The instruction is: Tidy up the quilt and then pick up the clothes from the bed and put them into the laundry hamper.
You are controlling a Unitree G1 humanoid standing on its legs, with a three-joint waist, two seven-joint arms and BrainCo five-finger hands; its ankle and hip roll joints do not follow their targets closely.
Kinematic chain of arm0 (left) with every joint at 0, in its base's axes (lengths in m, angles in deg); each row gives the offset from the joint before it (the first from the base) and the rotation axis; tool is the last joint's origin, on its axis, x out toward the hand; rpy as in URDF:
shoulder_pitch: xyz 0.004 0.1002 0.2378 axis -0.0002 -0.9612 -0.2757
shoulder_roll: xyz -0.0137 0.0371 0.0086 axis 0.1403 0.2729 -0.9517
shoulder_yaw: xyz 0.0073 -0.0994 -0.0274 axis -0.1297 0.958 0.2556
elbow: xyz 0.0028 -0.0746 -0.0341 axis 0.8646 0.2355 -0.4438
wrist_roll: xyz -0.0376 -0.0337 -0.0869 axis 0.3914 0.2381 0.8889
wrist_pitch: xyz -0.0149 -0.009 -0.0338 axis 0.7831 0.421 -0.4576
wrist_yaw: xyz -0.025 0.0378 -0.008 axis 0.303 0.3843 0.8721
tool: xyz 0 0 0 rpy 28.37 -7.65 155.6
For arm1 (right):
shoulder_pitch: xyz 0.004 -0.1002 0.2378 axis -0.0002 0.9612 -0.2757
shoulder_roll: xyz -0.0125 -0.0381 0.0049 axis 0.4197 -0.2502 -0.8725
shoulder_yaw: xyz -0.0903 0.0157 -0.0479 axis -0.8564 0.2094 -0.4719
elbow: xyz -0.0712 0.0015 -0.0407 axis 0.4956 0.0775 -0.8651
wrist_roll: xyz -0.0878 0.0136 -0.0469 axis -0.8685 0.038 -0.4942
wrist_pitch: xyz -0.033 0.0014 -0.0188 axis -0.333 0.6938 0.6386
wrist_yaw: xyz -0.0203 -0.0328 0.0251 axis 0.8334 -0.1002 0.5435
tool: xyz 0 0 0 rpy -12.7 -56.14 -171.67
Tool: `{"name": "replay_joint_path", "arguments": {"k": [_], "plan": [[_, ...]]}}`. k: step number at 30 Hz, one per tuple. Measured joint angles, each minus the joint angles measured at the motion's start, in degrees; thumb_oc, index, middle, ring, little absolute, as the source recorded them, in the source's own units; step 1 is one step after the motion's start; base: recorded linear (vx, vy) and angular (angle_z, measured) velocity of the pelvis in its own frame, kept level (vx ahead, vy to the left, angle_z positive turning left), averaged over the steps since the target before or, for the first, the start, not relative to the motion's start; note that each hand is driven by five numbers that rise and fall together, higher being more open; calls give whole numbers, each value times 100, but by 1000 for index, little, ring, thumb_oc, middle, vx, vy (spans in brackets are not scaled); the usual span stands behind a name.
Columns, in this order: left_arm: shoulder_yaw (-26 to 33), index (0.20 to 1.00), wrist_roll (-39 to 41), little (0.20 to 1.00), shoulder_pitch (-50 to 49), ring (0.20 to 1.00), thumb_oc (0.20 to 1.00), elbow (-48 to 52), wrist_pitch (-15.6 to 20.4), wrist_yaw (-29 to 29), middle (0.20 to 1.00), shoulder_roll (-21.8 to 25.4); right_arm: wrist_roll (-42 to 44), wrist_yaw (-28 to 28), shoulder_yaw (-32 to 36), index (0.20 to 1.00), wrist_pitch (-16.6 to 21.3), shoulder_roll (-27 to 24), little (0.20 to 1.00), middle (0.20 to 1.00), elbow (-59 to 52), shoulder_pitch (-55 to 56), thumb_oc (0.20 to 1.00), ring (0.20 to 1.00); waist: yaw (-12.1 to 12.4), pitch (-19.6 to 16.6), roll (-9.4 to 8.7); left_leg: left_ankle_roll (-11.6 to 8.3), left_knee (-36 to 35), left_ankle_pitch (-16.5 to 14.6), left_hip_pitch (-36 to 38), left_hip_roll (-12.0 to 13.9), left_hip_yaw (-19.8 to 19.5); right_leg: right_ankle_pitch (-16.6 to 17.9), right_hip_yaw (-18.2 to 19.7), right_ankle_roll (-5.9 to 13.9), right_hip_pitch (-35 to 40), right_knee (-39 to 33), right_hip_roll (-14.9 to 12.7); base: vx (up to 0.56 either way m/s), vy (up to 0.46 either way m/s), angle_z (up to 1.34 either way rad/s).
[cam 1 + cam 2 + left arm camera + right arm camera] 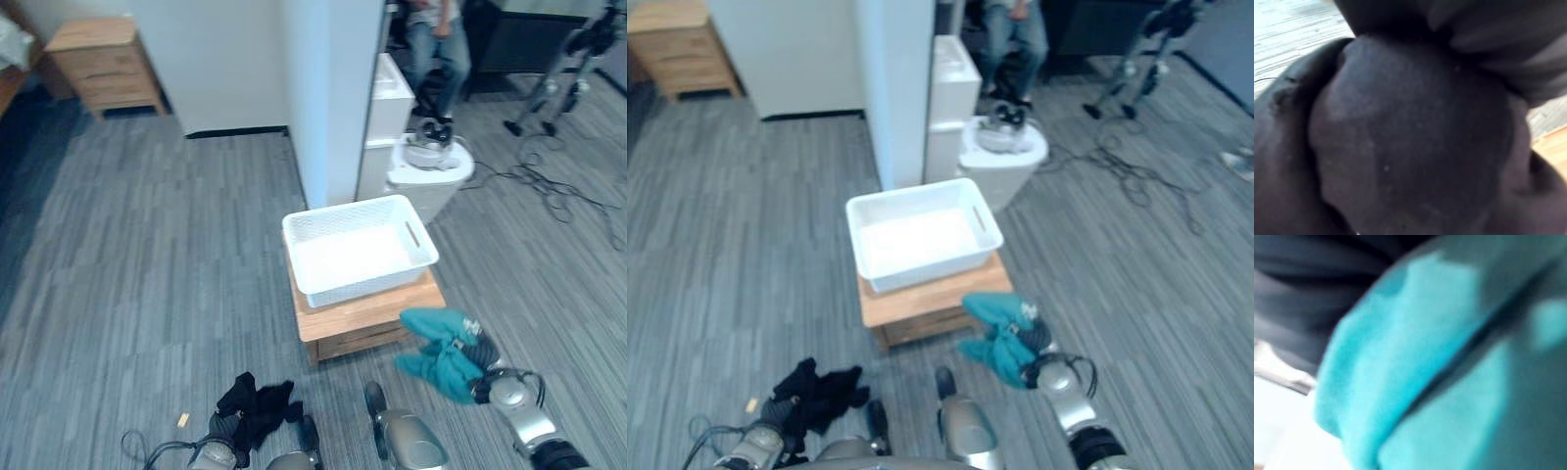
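A white mesh laundry hamper [364,287] stands empty on a low wooden stand [361,320] ahead of me. My right hand [482,351] is shut on a bunched teal garment [439,358], held in the air just off the stand's near right corner. Teal cloth [1415,382] lies right against the right wrist camera. My left hand [226,428] is low at the near left and grips a crumpled black garment [261,399] above the floor. The same black cloth [1410,132] covers the left wrist view.
A white wall pillar [333,98] rises behind the hamper, with a white cabinet and a round white bin [431,166] beside it. A wooden nightstand [98,59] stands far left. A person in jeans [436,49] and a stand with cables [558,93] are far right.
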Motion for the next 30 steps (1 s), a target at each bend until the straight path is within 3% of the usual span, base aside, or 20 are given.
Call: {"name": "replay_joint_path", "arguments": {"k": [1,2,4,7,9,15,18,20,23,24,25,30], "plan": [[119,200,-1,200,-271,200,200,97,-20,7,200,-32,-7,4,157,200,-125,-254,200,200,-667,-28,200,200,100,3,-1,-83,-31,-106,179,-14,21,439,-147,-32,209,-107,-80,140,-89,3],[231,200,20,200,-456,200,200,170,-12,19,200,-77,-30,4,221,200,-114,-443,200,200,-1167,1,200,200,113,8,33,-165,-33,-197,272,-16,55,656,-169,-47,320,-230,-96,146,-73,-25],[354,200,78,200,-789,200,200,177,-11,67,200,-169,-171,-154,754,200,169,-772,200,200,-2164,-241,200,200,106,-65,106,-259,-36,-405,438,59,125,1170,-299,-129,505,-368,-62,176,-74,-19],[509,200,338,200,-921,200,200,375,63,161,200,-307,-196,-286,962,200,346,-1505,200,200,-2591,-885,200,200,111,-179,270,-380,-34,-421,473,287,151,1089,-399,-323,563,-353,158,124,-70,3],[482,200,532,200,-848,200,200,655,144,175,200,-317,-201,-323,615,200,387,-1804,200,200,-2634,-1588,200,200,111,-186,289,-427,-32,-416,462,378,164,1107,-455,-351,550,-355,243,74,-57,2],[491,200,849,200,-570,200,200,1571,451,385,200,-301,-192,-164,-757,200,579,-1759,200,200,-2679,-3112,200,200,196,-188,291,-480,-33,-399,439,432,127,1084,-527,-377,554,-358,282,55,-60,5],[470,200,1059,200,-621,200,200,2553,532,561,200,-57,-237,-85,-1427,200,666,-1184,200,200,-2137,-3542,200,200,379,-194,284,-496,-34,-388,276,408,67,1039,-553,-386,437,-358,247,-1,-52,11],[488,200,1160,200,-494,200,200,2817,626,645,200,28,-241,-56,-1552,200,611,-1105,200,200,-1886,-3535,200,200,486,-185,332,-517,-33,-341,159,390,-15,1054,-645,-399,330,-357,211,17,-53,30],[471,200,1219,200,-808,200,200,4158,640,662,200,349,-444,-30,-1566,200,542,-763,200,200,-1267,-3477,200,200,640,-135,421,-487,-33,-293,56,393,-44,1065,-711,-415,258,-358,195,14,-51,16],[499,200,1366,200,-856,200,200,4861,708,659,200,477,-450,-14,-1512,630,451,-642,630,630,-854,-3365,630,630,718,-89,560,-486,-22,-271,48,375,-125,1073,-796,-425,282,-358,163,6,-42,24],[495,200,1434,200,-846,200,200,5193,886,636,200,538,-452,-24,-1503,1000,331,-620,1000,1000,-640,-3241,1000,1000,767,-85,652,-484,-25,-270,41,367,-164,1075,-825,-426,291,-357,151,9,-34,24],[682,200,1939,200,-735,200,200,6144,1085,284,200,913,-963,-110,-1518,1000,-92,-465,1000,1000,307,-3132,1000,1000,775,-5,953,-483,-15,-269,70,339,-165,1074,-868,-426,338,-358,115,23,-22,4]]}}
